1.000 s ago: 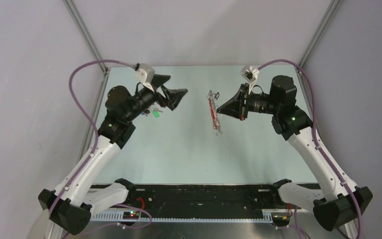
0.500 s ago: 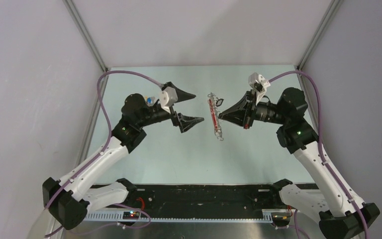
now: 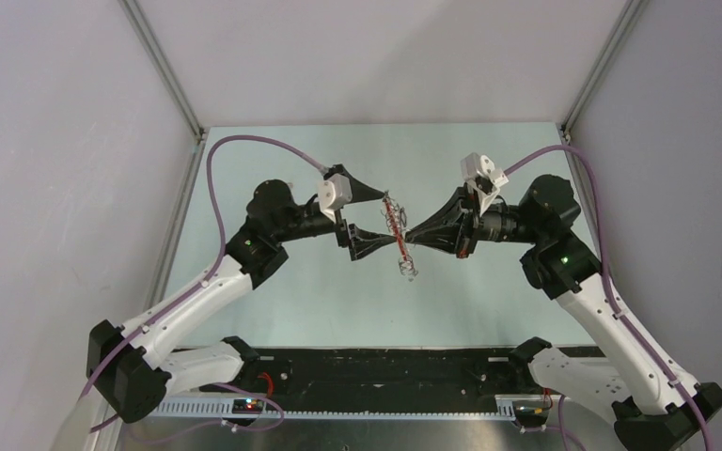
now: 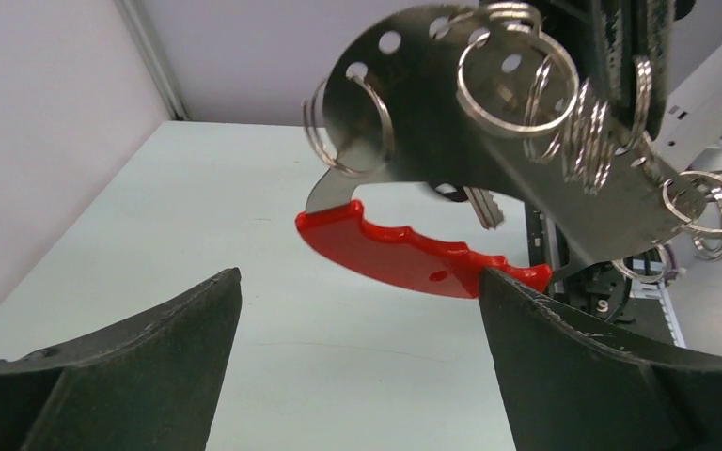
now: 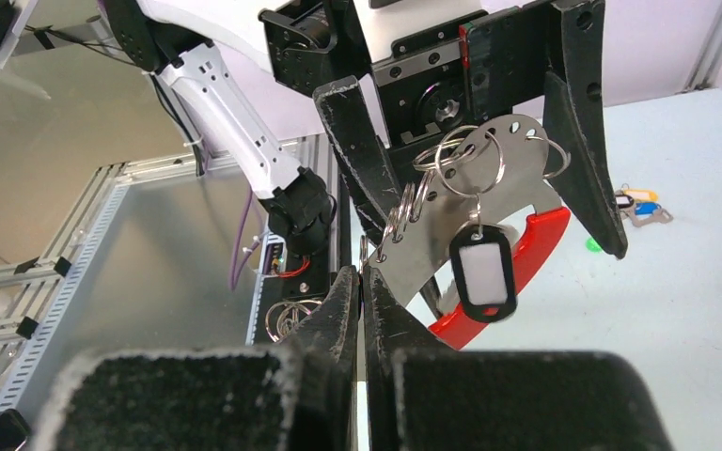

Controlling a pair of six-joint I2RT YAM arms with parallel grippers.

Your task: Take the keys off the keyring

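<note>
The keyring (image 3: 396, 228) is a silver holed plate with a red curved edge, strung with several wire rings, and it hangs above the table. My right gripper (image 3: 411, 236) is shut on its upper edge. A black tag with a white label (image 5: 482, 272) dangles from a ring. In the left wrist view the plate (image 4: 451, 122), the red edge (image 4: 404, 258) and a silver key tip (image 4: 484, 209) fill the top. My left gripper (image 4: 359, 277) is open, with both fingertips (image 5: 583, 132) on the left side of the keyring and neither gripping it.
Loose coloured-headed keys (image 5: 641, 209) and a small green piece (image 5: 594, 244) lie on the pale table (image 3: 320, 291) behind the left gripper. Metal frame posts (image 3: 164, 70) stand at the back corners. A black rail (image 3: 385, 366) runs along the near edge.
My left arm has swung right from the loose keys, and its open jaws now stand just left of the keyring. My right gripper has shifted slightly nearer, still holding the keyring.
</note>
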